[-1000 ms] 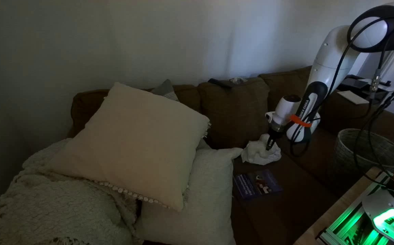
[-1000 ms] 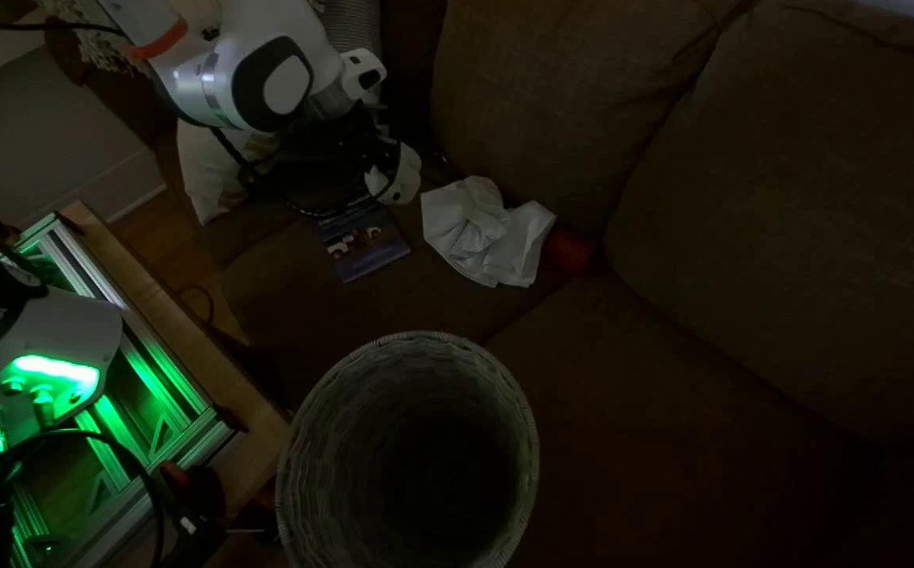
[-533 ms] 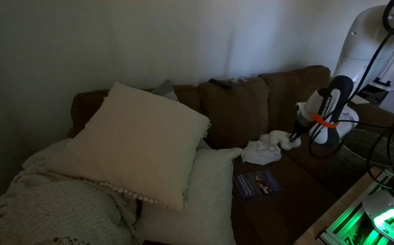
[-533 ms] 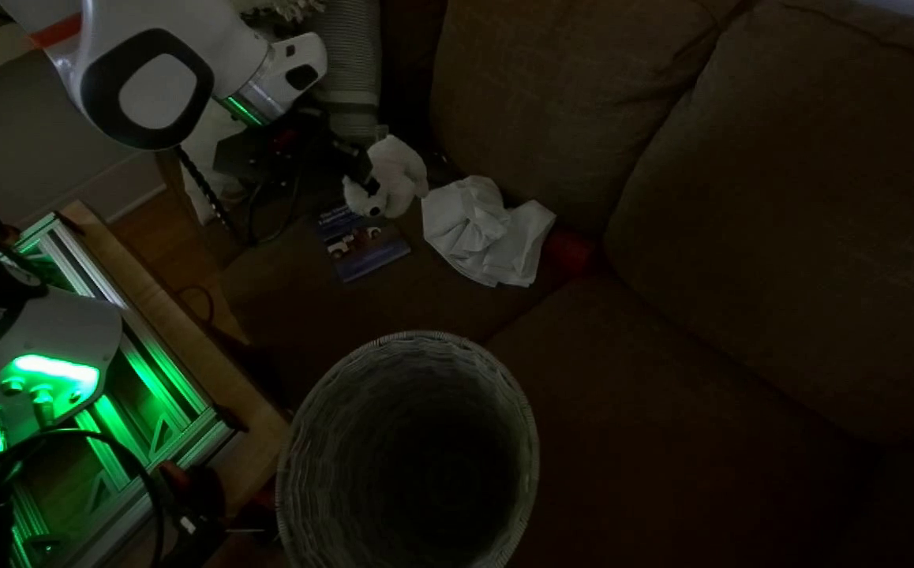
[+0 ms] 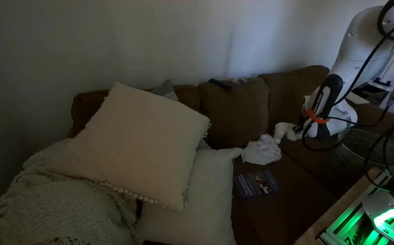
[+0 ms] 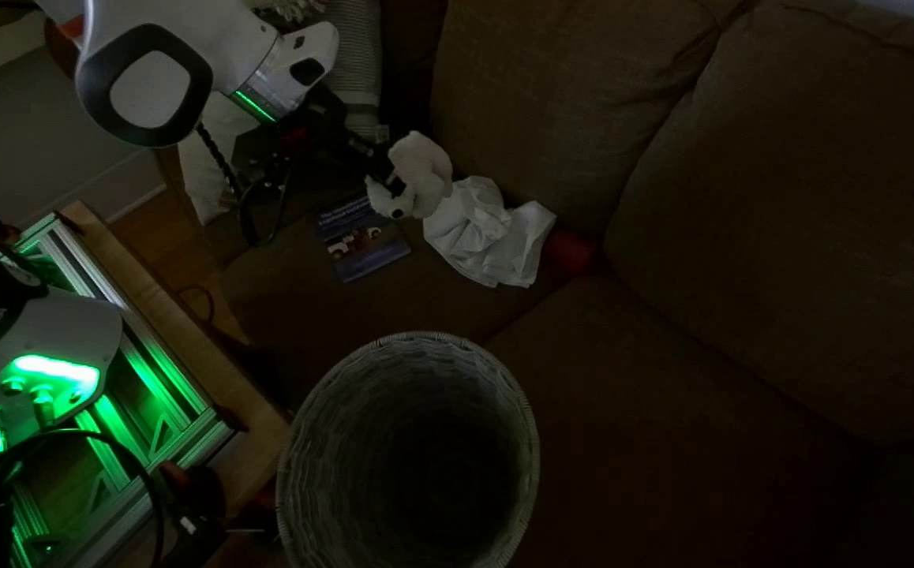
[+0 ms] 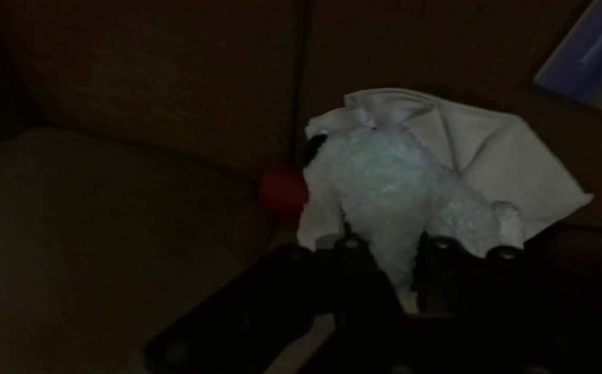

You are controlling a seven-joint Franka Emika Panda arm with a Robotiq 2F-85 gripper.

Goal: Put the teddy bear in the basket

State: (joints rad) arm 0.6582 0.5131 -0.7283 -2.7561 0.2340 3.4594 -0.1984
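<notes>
Both jaws pinch the white teddy bear (image 6: 428, 172), well apart from the round basket (image 6: 342, 457)

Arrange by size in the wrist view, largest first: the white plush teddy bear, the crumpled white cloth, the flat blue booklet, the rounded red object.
1. Teddy bear and cloth: unranked; the bear is nearer the camera and hides part of the cloth.
2. Booklet, cut off by the frame.
3. Red object.

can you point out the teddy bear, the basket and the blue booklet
Teddy bear (image 7: 387, 179), in the wrist view: on its pale fur.
Basket (image 6: 342, 434), in an exterior view: on its woven inner wall.
Blue booklet (image 5: 257, 184), in an exterior view: on its printed cover.
</notes>
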